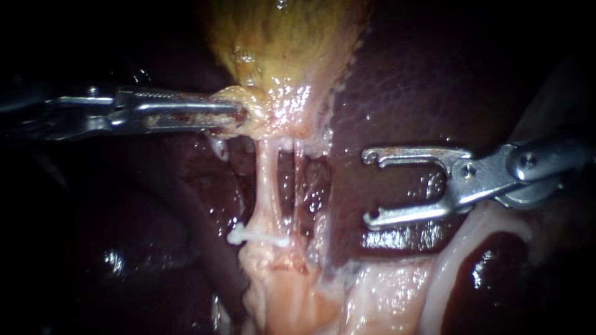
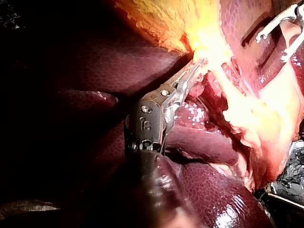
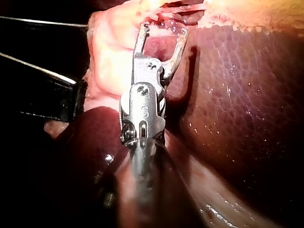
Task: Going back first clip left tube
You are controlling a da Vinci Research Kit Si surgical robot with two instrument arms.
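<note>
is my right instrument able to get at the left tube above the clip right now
Probably, though not cleanly: the right instrument stands open over the liver, facing the tubes, but the right tube lies between it and the left tube above the clip.

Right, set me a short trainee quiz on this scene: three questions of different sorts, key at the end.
1. True or false: the right tool holds the white clip between its jaws.
2. Which tube carries the white clip? A) the left tube B) the right tube C) neither
3. Fill in: the left tool is shut on yellowish tissue just below the ____.

Key
1. False: its jaws stand open and empty over the liver.
2. A
3. gallbladder
</note>
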